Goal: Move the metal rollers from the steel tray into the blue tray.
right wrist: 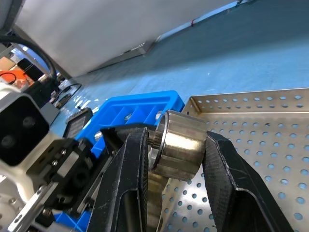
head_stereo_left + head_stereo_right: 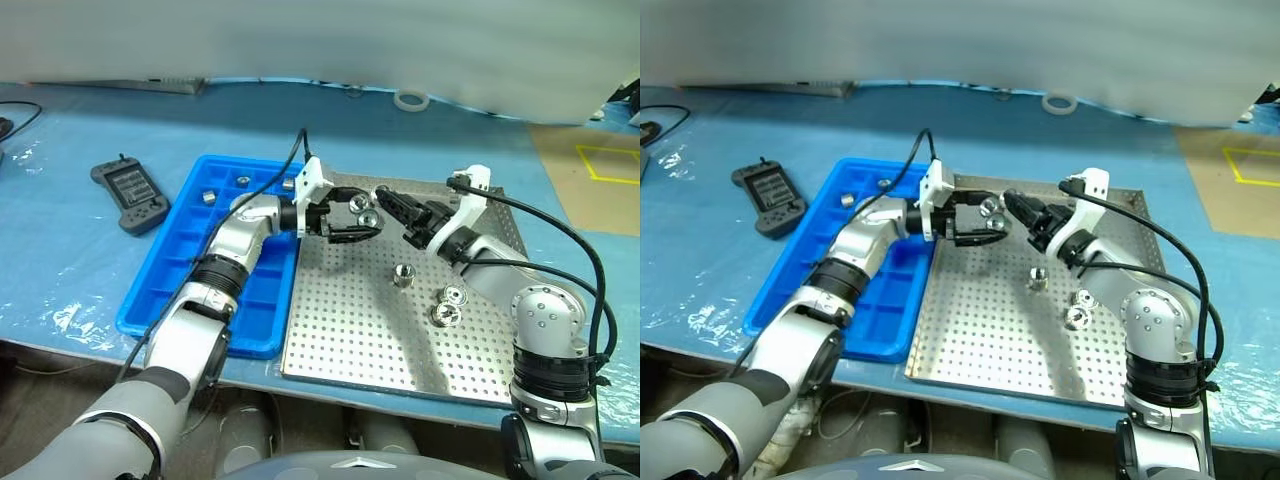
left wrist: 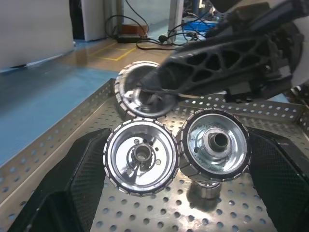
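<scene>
The steel tray (image 2: 360, 340) lies right of the blue tray (image 2: 160, 290). Over the steel tray's far left part my left gripper (image 2: 362, 215) is open, and two metal rollers (image 3: 140, 157) (image 3: 215, 145) sit side by side between its fingers (image 3: 79, 164), held up by them. My right gripper (image 1: 176, 140) faces it and is shut on another roller (image 1: 178, 147). Three rollers (image 2: 403, 275) (image 2: 455, 295) (image 2: 444, 314) lie loose on the steel tray's right half. Three more (image 2: 209, 197) (image 2: 243, 181) (image 2: 288, 183) sit in the blue tray's far compartments.
A black handheld controller (image 2: 130, 195) lies left of the blue tray. A white tape ring (image 2: 411, 100) rests at the back of the table. A brown board with a yellow outline (image 2: 610, 165) is at the far right. Cables run along both arms.
</scene>
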